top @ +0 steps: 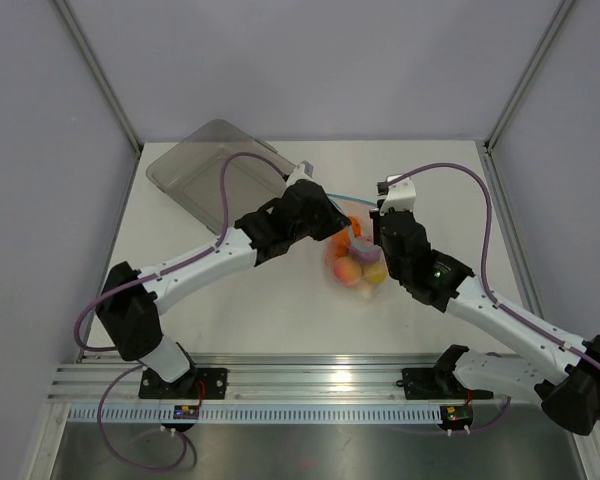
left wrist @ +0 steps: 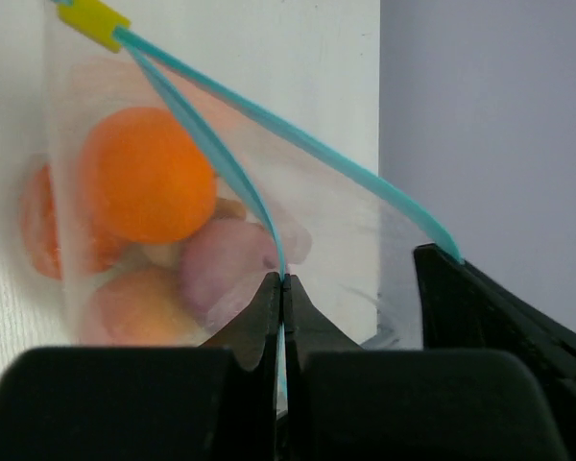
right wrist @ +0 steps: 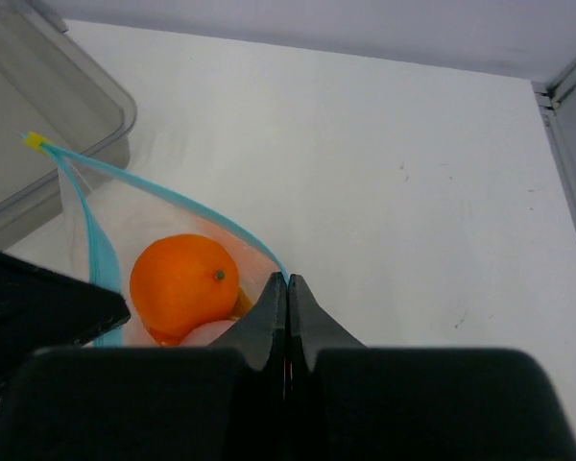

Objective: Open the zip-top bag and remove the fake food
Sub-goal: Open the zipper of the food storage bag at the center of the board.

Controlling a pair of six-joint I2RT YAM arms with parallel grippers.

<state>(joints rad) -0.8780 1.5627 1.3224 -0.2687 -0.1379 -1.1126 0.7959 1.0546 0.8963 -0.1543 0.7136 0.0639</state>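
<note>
The opening step is under way. The bag (top: 358,262) is sitting mid-tabletop between the two arms, and its mouth is already parting: the two sides of the teal zip strip (left wrist: 221,158) are running together at a yellow tab (left wrist: 94,19) and spreading apart from there. The left end effector (left wrist: 284,280) is pressed together, pinching one side of the strip. The right end effector (right wrist: 287,280) is likewise pressed together, pinching the other side. The toy food (top: 355,268) is all lying inside, with an orange ball (right wrist: 184,279) uppermost. Whether the bag is resting on the tabletop (top: 280,310) or hanging just above it is hard to tell.

The next move is probably calling for drawing the two grips steadily apart until the mouth gapes, without tearing the plastic or letting a lip slip.

For room, the grey tray (top: 205,165) is lying at the far left corner, close behind the left arm, so the left pull is being hemmed in there. Bare tabletop is lying open to the near side and to the right.
</note>
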